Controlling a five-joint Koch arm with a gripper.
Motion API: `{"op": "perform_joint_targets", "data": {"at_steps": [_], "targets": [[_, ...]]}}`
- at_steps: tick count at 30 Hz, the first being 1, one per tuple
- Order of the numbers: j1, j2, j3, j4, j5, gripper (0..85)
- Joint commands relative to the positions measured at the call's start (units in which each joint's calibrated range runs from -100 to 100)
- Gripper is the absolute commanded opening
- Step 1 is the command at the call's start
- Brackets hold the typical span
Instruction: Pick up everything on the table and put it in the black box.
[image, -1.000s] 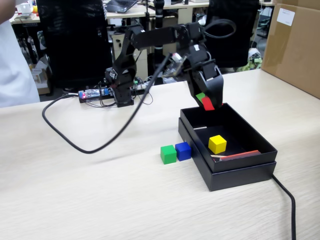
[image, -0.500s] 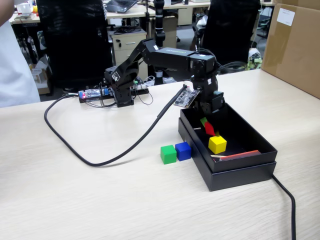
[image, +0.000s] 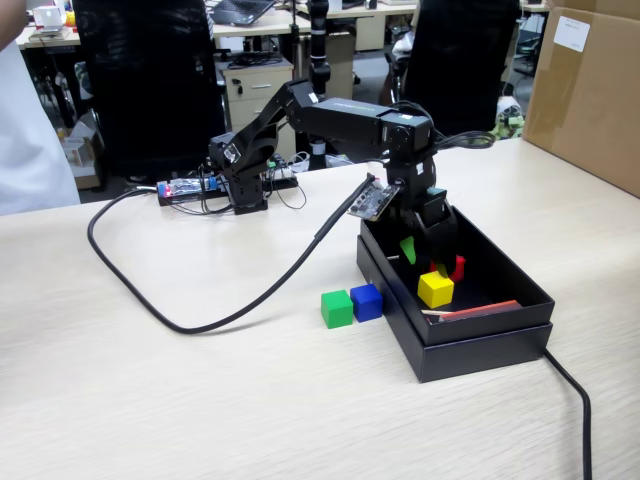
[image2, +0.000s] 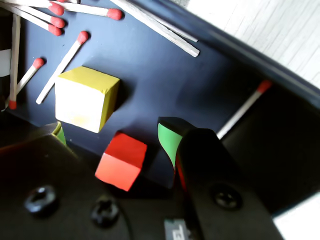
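Observation:
The black box (image: 478, 352) stands on the pale table (image: 200, 400), right of centre in the fixed view. My gripper (image: 428, 257) reaches down inside it, open, its green-lined fingers (image2: 169, 141) set wide apart. The red cube (image2: 121, 161) lies loose on the box floor between the jaws, touching neither, and shows in the fixed view as the red cube (image: 457, 267) beside the arm. The yellow cube (image: 435, 289) rests in the box just in front of it, large in the wrist view as the yellow cube (image2: 85, 97). The green cube (image: 337, 308) and blue cube (image: 367, 301) sit side by side on the table against the box's left wall.
Several red-tipped matches (image2: 60, 65) lie scattered on the box floor. A thick black cable (image: 170, 310) loops across the table left of the box; another runs off at the front right. A brown carton (image: 590, 90) stands at the far right. The arm's base (image: 240, 170) is behind.
The gripper came down into the box carrying the red cube, then opened. The cube now lies free on the box floor beside the yellow one.

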Motion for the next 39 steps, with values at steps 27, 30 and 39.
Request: {"op": "perform_joint_targets", "data": {"at_steps": [27, 30, 39], "targets": [[-13.6, -25.3, -17.0, -0.2, -3.9, 48.1], [-13.5, -18.5, -15.3, -0.2, -3.5, 48.3], [-13.2, -6.5, -9.9, -0.2, -2.9, 47.6]]}}
